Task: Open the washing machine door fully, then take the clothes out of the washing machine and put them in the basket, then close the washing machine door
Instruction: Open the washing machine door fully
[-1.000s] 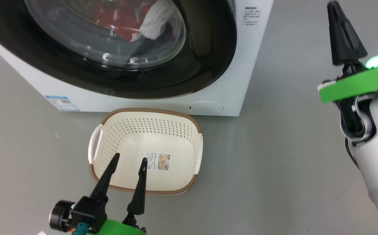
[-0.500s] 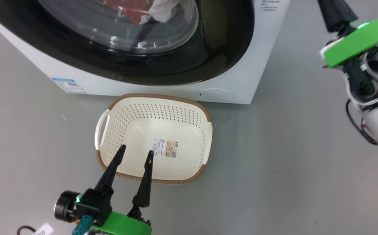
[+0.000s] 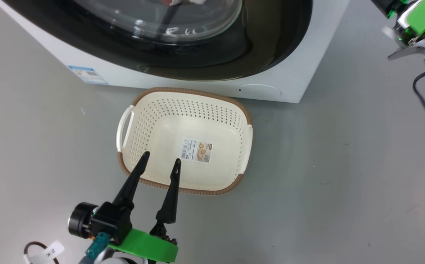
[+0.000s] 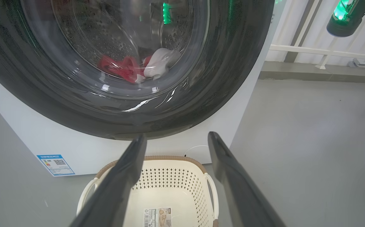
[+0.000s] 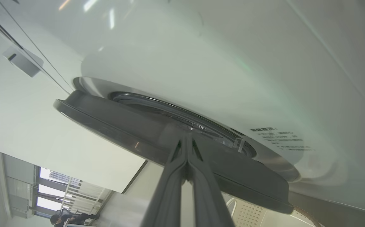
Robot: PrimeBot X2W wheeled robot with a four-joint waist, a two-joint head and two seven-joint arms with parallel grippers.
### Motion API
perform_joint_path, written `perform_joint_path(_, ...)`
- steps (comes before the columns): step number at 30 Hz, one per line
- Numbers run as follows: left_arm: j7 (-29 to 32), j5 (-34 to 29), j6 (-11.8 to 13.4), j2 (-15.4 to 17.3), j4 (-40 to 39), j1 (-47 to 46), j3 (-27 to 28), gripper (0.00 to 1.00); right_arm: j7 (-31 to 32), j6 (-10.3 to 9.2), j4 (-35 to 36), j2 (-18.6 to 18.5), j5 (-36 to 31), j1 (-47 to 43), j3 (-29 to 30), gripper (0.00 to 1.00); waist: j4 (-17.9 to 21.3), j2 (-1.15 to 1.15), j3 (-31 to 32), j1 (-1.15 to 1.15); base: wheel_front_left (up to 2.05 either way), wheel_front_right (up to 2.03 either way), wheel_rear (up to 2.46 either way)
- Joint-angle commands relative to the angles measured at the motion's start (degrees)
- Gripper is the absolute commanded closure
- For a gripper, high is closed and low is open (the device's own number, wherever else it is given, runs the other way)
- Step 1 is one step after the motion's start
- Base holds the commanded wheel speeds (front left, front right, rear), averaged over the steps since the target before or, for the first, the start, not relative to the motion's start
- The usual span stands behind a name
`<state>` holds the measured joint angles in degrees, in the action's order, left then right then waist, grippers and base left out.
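Left gripper (image 3: pixel 162 157) is spread wide at lower centre of the head view, over the near rim of the basket (image 3: pixel 183 110); right gripper (image 5: pixel 187 138) is pressed shut at the black edge of the washing machine door (image 5: pixel 122 123). Grey floor (image 3: pixel 326 165) is seen, and a white railing (image 4: pixel 311 51) at the left wrist view's upper right. The basket is set before the washing machine (image 3: pixel 306 58), mouth up, long axis left-right. The clothes (image 4: pixel 125 67) are seen behind glass.

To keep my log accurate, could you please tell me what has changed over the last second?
The head camera swung, so the washer and basket slid up its view; they did not move. The right claw, shut, moved sideways and slightly down, toward the rim of the door. Nothing was gripped or released. The left claw stays open over the basket; the clothes stay behind the door.
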<state>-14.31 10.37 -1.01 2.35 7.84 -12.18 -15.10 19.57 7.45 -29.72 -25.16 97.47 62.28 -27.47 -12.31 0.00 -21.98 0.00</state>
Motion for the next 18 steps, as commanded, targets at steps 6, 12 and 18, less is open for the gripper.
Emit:
perform_joint_path(6, -0.7, 0.8, 0.8, 0.5, -1.5, -1.8, 0.6, 0.00, 7.9, 0.03, -2.2, 1.4, 4.0, 3.0, 4.0, 1.00, -1.4, 0.00, -2.1, 0.00, 0.00, 0.00, 0.00)
perform_joint_path(12, -0.7, 1.3, 1.2, 0.5, -1.8, -2.8, -0.4, 0.00, 14.2, 0.03, -5.3, 2.9, 5.6, 5.5, 6.0, 1.00, -2.1, 0.00, -3.8, 0.00, 0.00, 0.00, 0.00)
perform_joint_path(18, -0.7, 1.8, 1.7, 0.5, -2.1, -3.6, -1.3, 0.00, 17.4, 0.03, -7.6, 3.9, 4.6, 7.1, 6.9, 1.00, -2.7, 0.00, -4.8, 0.00, 0.00, 0.00, 0.00)
